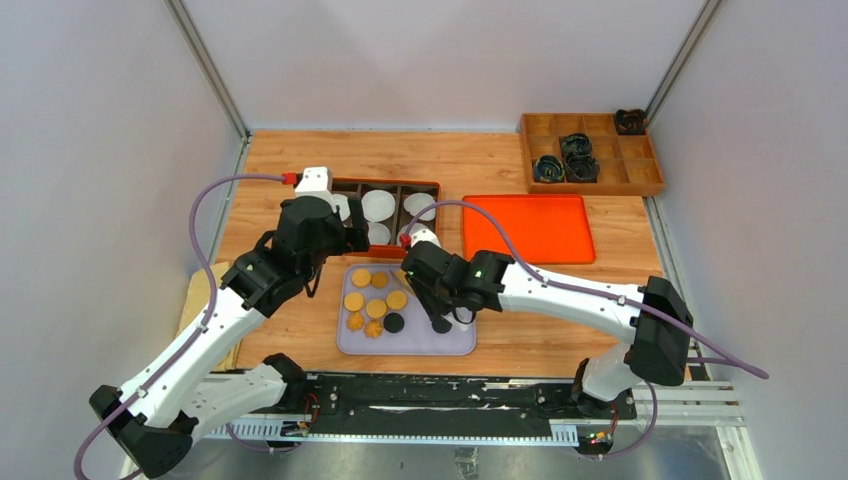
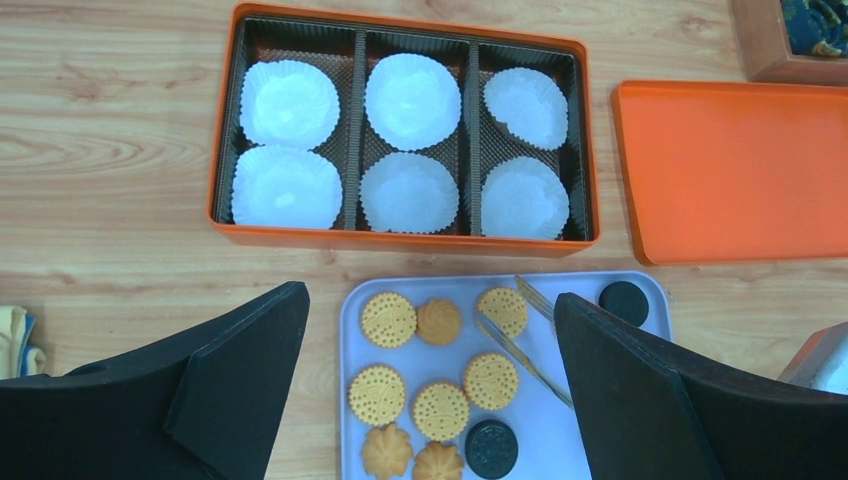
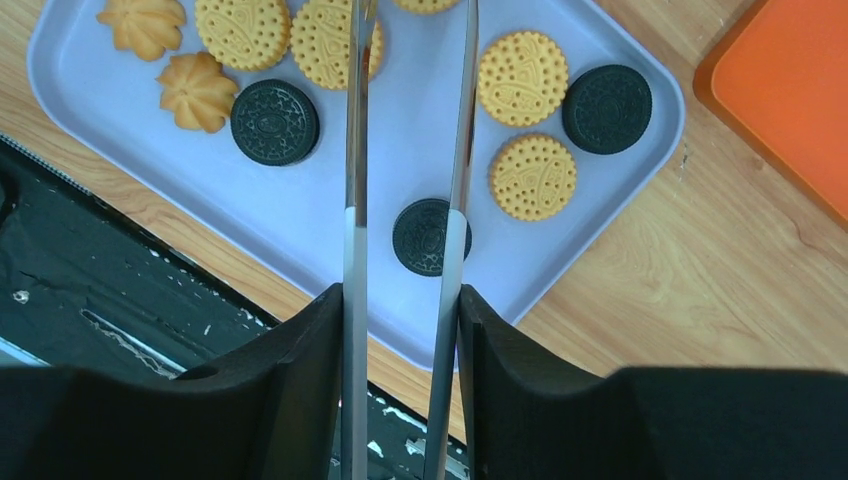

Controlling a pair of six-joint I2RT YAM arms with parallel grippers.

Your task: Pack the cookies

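The cookies [image 1: 375, 307] lie flat on a lilac tray [image 1: 450, 340]: golden round ones [image 2: 388, 319], flower-shaped ones [image 2: 386, 450] and black ones [image 3: 275, 122]. My right gripper [image 3: 400, 300] is shut on a pair of metal tongs [image 3: 356, 150], its fingers pressing the two arms from outside. In the left wrist view the tong tips sit on either side of a golden cookie [image 2: 502, 310]. My left gripper [image 2: 430, 295] hangs open and empty above the tray's far edge, just short of the orange box [image 2: 400, 240] with its white paper cups [image 2: 412, 87].
An orange lid [image 1: 527, 228] lies right of the box. A wooden compartment organiser [image 1: 590, 152] with dark items stands at the back right. A black rail [image 1: 430, 400] runs along the table's near edge below the tray.
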